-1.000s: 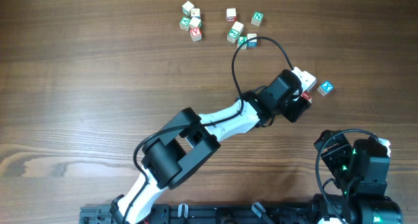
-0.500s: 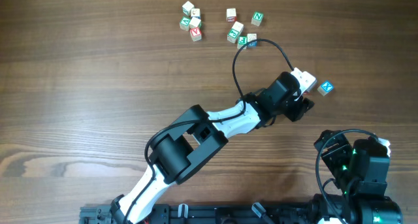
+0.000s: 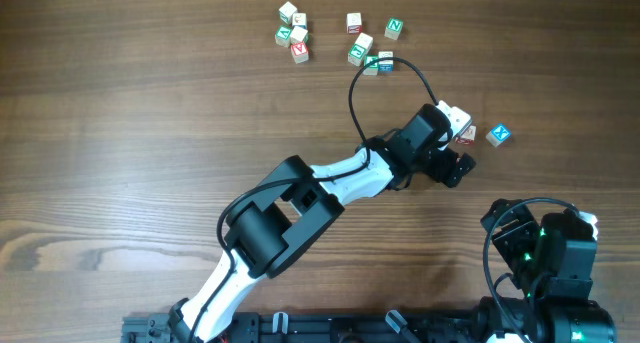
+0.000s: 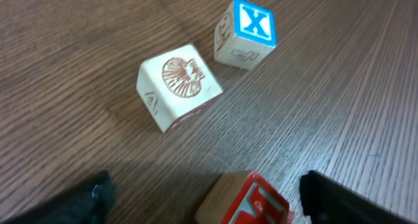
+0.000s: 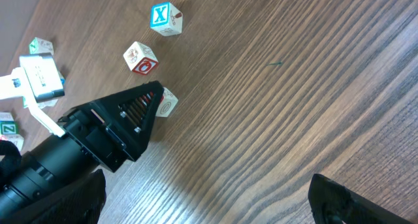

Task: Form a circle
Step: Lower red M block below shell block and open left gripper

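Presently the left gripper (image 4: 206, 185) stood spread, a red-marked cube (image 4: 247, 201) lying untouched between its jaws. The right gripper (image 5: 206, 188) also stood spread.

Cut off by the bottom edge at the left wrist: red-marked cube (image 4: 247, 199). Half hidden behind the left arm (image 5: 111, 129) at the right wrist: red-marked cube (image 5: 168, 104).

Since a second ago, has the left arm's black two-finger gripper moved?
Yes. The left gripper has pulled back leftward in the overhead view, away from the small wooden cube with a blue X, which stayed put.
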Controlling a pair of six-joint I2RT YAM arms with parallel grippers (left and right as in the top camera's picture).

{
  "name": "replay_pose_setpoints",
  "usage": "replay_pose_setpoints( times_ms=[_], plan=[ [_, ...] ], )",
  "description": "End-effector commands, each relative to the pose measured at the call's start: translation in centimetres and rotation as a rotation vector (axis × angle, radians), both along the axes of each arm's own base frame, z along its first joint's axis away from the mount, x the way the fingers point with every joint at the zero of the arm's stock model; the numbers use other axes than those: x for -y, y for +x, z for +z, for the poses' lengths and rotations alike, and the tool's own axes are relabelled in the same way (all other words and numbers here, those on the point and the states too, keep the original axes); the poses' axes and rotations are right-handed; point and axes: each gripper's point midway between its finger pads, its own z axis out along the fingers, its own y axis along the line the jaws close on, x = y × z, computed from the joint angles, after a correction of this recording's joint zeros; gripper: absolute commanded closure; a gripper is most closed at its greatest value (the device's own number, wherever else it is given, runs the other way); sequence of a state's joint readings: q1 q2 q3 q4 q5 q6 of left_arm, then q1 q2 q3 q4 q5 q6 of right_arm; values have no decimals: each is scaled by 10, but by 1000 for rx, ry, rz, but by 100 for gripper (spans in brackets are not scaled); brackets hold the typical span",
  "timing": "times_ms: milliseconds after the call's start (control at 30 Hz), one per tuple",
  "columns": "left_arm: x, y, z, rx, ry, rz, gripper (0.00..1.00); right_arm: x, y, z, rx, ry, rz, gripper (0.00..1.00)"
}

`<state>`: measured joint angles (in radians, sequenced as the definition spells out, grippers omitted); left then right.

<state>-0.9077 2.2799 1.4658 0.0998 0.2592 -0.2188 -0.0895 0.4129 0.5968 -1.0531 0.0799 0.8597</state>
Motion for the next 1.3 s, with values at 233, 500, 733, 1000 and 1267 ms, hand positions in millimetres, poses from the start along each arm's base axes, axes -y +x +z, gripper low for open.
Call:
replay_pose_setpoints(
  times_ms=[233,500,733,1000,1267],
  plan=[
    [2,-30,-19,-27,76,-69,30,2,0,1,8,-9,-14,0],
    [8,-27,-12,-3,44,-69,68,2,0,1,8,-9,-14,0],
    [26,-9,18,104,-78,-45,67,2,0,1,8,-9,-14,0],
    [29,5,4,159,-95,1,61,2,0,1,8,-9,-14,0],
    [30,5,4,161,-98,1,49,2,0,1,7,-9,-14,0]
  ],
)
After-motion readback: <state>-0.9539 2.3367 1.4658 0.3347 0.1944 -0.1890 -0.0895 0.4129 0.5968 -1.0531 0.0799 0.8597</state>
